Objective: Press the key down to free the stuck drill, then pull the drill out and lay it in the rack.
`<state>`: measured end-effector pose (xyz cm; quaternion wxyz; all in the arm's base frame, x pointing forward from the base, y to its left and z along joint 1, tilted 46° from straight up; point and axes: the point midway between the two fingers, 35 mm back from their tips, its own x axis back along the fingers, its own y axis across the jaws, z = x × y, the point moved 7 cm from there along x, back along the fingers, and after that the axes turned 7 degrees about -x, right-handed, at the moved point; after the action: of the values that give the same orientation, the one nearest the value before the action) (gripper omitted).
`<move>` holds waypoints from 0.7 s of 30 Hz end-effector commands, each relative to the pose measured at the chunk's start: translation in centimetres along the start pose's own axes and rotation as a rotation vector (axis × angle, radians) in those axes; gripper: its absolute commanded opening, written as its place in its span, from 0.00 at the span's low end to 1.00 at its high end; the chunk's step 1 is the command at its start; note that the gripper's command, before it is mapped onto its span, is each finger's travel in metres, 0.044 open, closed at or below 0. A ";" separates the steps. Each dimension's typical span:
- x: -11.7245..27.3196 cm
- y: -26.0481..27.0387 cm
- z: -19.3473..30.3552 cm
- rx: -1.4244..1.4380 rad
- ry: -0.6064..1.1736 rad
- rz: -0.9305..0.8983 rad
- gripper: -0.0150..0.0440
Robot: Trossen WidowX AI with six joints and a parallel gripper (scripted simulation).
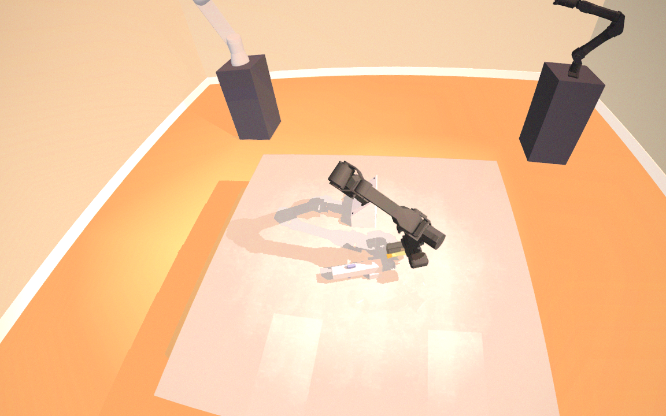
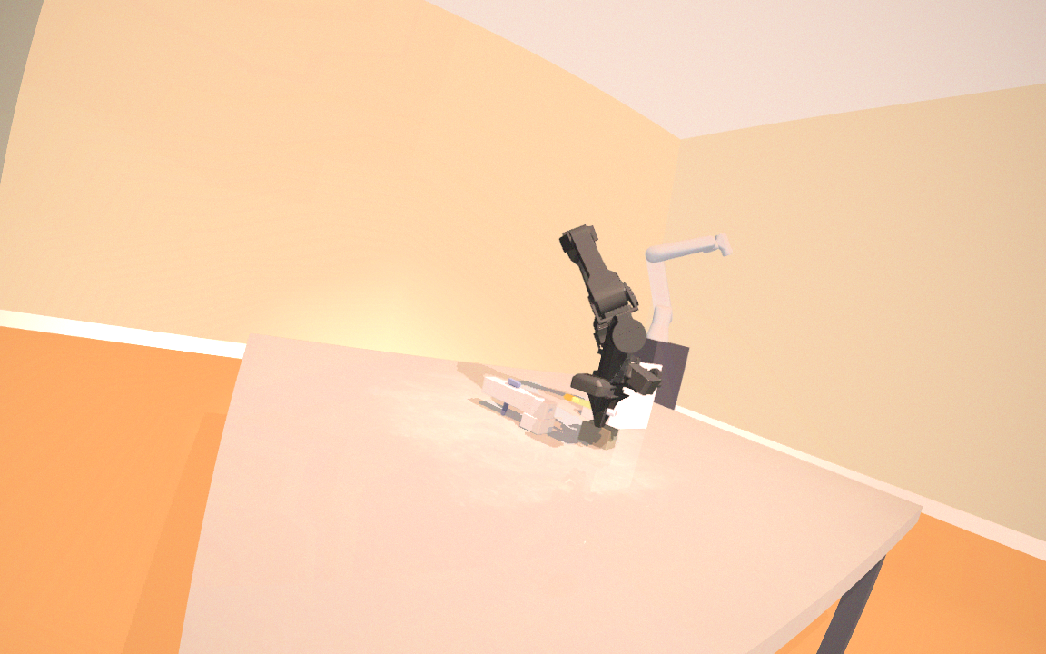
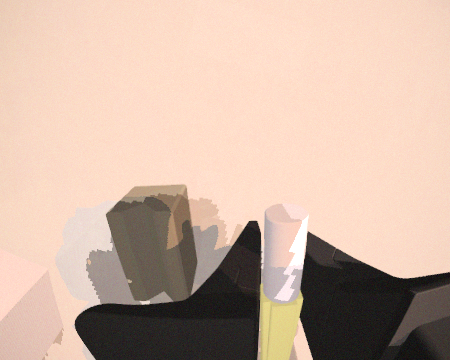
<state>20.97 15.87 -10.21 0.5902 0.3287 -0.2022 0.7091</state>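
Hand (image 1: 406, 252) (image 2: 599, 420) (image 3: 267, 228), gripping yellow rod (image 1: 393, 255) (image 2: 577, 399) (image 3: 280, 327), long axis near-level

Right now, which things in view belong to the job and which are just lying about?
Job:
- gripped yellow piece with white rod
- likely pale block with purple parts, dark block and white panel; exact roles unclear

Apparently unrelated:
- pale arm on a stand
- second dark arm on a stand

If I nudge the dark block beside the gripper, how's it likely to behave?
The dark block should slide rather than roll, given its flat faces. Its straight, crisp edges suggest something stiff, unlikely to give under a push. Weight is anyone's guess.
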 end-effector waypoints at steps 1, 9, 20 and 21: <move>0.2 -0.2 -0.1 -0.007 -0.005 0.002 0.25; 0.3 -0.3 -0.1 -0.007 -0.005 0.002 0.25; 0.4 -0.2 -0.1 -0.007 -0.005 0.002 0.25; 0.4 0.0 -0.1 -0.007 -0.005 0.002 0.25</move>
<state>21.06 16.10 -10.07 0.5901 0.3286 -0.2031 0.7089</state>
